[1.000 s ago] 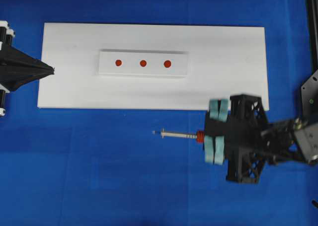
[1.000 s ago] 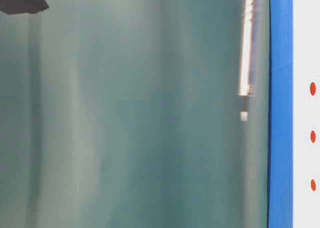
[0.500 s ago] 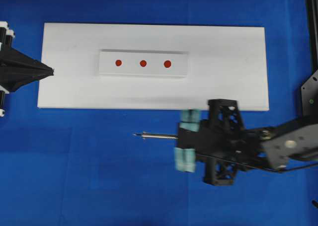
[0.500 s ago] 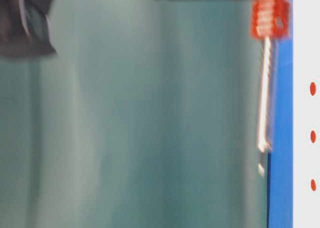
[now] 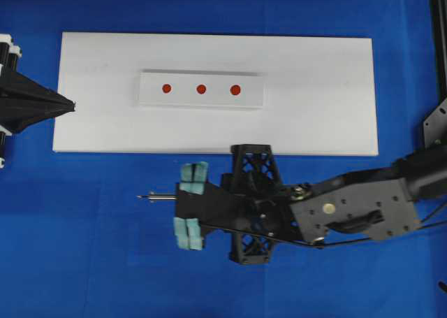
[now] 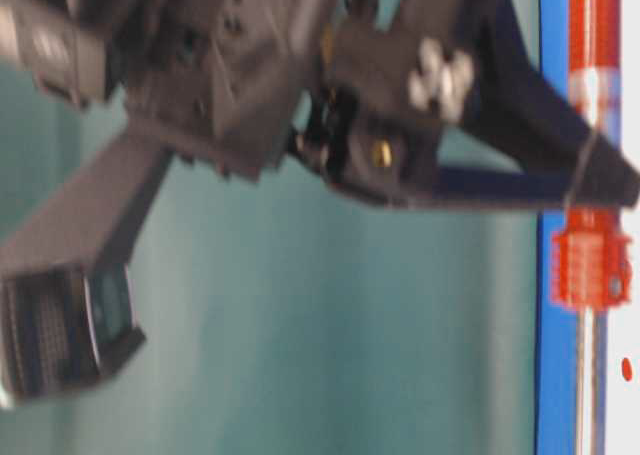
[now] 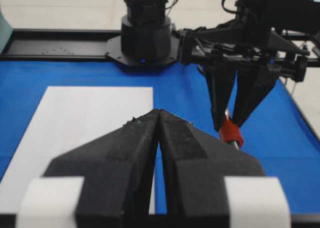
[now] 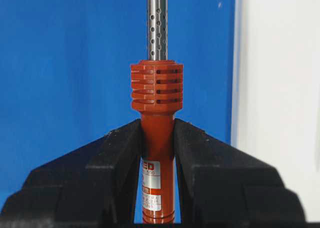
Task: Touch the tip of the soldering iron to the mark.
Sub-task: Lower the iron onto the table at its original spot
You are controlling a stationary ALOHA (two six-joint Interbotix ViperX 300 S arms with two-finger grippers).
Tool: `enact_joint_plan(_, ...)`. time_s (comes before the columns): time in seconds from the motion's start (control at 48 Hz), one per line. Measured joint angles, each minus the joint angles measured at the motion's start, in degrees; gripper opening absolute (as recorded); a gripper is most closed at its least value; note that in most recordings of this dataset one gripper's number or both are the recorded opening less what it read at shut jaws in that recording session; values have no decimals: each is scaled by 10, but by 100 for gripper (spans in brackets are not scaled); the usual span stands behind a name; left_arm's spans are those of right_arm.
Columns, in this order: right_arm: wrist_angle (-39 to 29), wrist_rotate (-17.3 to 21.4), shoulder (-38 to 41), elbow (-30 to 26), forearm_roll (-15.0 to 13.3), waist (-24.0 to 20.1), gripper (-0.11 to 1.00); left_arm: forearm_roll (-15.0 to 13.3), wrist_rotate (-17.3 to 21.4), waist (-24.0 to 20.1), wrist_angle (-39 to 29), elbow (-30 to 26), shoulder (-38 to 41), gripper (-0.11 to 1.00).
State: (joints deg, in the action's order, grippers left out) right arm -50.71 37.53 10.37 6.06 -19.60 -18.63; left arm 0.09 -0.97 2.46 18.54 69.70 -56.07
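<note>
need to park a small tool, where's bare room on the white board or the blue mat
Free: the white board right of the raised strip holding the red dots; the blue mat lower left, beyond the soldering iron tip. Crowded: below the board's lower edge, where the right claw holds the iron; the board's left end, by the left claw.

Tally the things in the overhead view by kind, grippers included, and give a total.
Red dots: 3, one of them the mark
Soldering iron: 1
White board: 1
Raised white strip under the dots: 1
Grippers: 2, left gripper and right gripper
Total: 8
</note>
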Motion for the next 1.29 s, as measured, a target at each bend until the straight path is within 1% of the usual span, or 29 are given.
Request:
enact_joint_plan(0.125,1,1,13,-16,-1,2,6,0,0,0,1,0,0,2)
enact_joint_plan(0.354,13,4,29,-16,6,2,6,0,0,0,1,0,0,2)
enact_joint_plan(0.458,43,5,43,-4,16,2,6,0,0,0,1,0,0,2)
enact_joint_plan(0.729,152,14,83,28,44,3,6,0,0,1,1,0,-1,2)
enact_joint_plan(0.875,191,24,105,36,45,4,6,0,0,0,1,0,0,2)
enact_joint_plan(1.041,207,44,124,40,45,8,6,0,0,2,1,0,0,2)
enact_joint_plan(1.291,240,45,135,44,45,12,6,0,0,4,0,0,-1,2)
